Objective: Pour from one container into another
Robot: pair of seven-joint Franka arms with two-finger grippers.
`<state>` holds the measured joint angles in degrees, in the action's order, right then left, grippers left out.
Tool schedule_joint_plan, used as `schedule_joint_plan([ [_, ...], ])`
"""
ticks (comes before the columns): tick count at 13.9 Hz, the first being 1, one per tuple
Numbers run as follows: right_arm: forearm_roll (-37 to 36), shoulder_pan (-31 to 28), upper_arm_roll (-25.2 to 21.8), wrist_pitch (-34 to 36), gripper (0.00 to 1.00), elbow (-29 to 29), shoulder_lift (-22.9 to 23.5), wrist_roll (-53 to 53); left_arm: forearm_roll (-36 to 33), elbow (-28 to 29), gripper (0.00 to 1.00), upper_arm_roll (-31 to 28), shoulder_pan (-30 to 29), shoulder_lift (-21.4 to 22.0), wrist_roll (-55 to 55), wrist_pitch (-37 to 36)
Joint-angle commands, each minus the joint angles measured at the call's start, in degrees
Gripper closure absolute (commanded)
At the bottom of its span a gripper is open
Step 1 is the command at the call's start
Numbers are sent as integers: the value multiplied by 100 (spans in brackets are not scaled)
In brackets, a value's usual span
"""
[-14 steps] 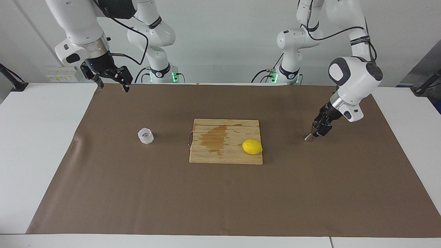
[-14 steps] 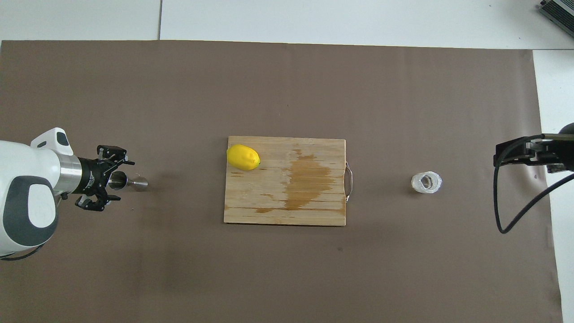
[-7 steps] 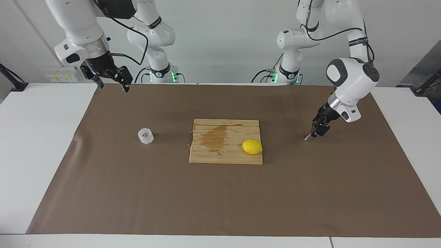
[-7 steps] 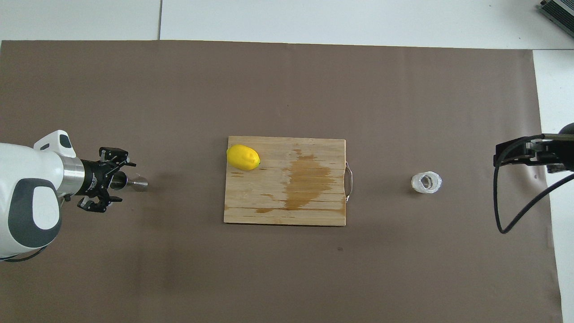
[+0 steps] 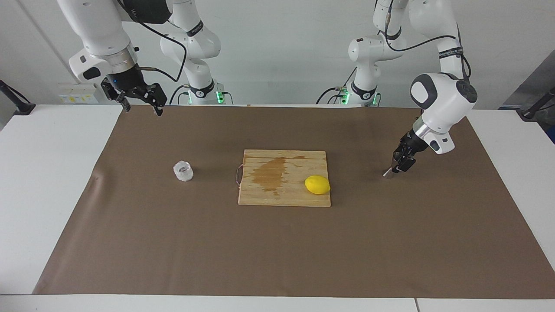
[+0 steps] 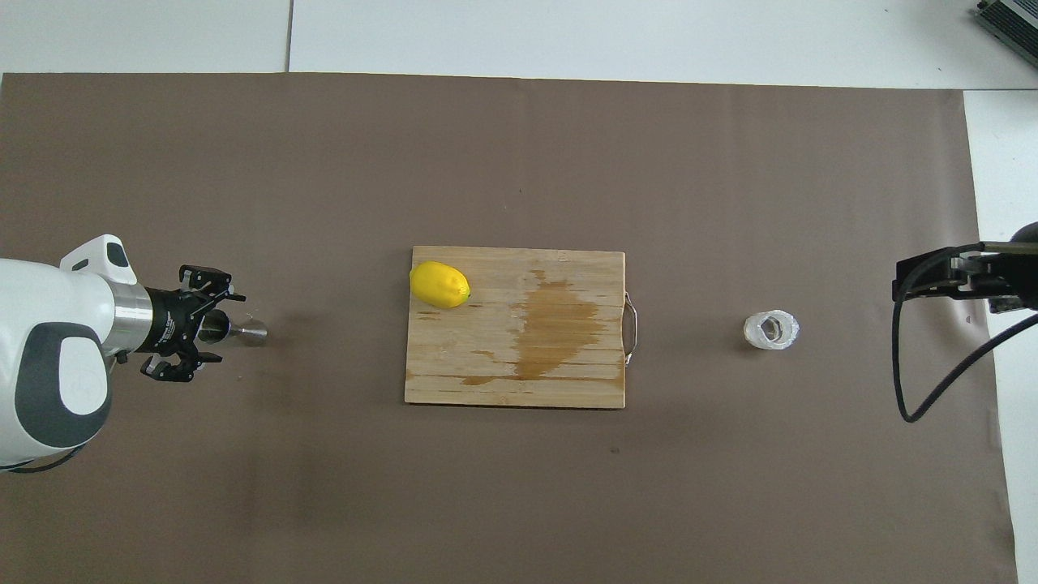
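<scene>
At the left arm's end of the table, the left gripper [image 6: 212,328] is low over the brown mat [image 6: 519,162] with the upper cone of the silvery jigger [image 6: 253,331] inside its black frame. Whether it has closed on the metal or only brackets it cannot be told. Read on the overhead view's clock face, with twelve pointing away from the robots, the jigger stands upright. Its free cone sticks out below the gripper. From across the table it appears tilted, its lower end down at the mat. The cone inside the gripper shows between the fingers from above.

At three o'clock from the jigger lies the wooden cutting board [image 6: 519,389], well apart from it. The board has a dark wet stain [image 6: 559,328] at its middle and a lemon [image 6: 439,285] at its ten o'clock corner. At three o'clock from the board, toward the right arm's end, the clear glass cup [image 6: 771,329] stands upright on the mat with nothing touching it. What it contains is hard to make out.

The right arm waits. The right gripper [image 5: 143,111] hangs above the mat's edge at the right arm's end, its fingers spread wide and empty. In the overhead view it is cut off by the frame edge.
</scene>
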<state>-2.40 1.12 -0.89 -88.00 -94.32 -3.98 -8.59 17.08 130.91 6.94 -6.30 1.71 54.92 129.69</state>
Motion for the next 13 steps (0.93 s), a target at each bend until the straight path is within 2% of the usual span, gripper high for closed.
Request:
schedule_joint_plan([
  [1,20,-42,1,2,0,-42,-41,121,77,101,17,-34,50,31,45,118],
  [8,20,-42,1,2,0,-42,-41,121,77,84,31,-34,50,31,45,91],
  [13,20,-42,1,2,0,-42,-41,121,77,75,32,-34,33,31,36,100],
])
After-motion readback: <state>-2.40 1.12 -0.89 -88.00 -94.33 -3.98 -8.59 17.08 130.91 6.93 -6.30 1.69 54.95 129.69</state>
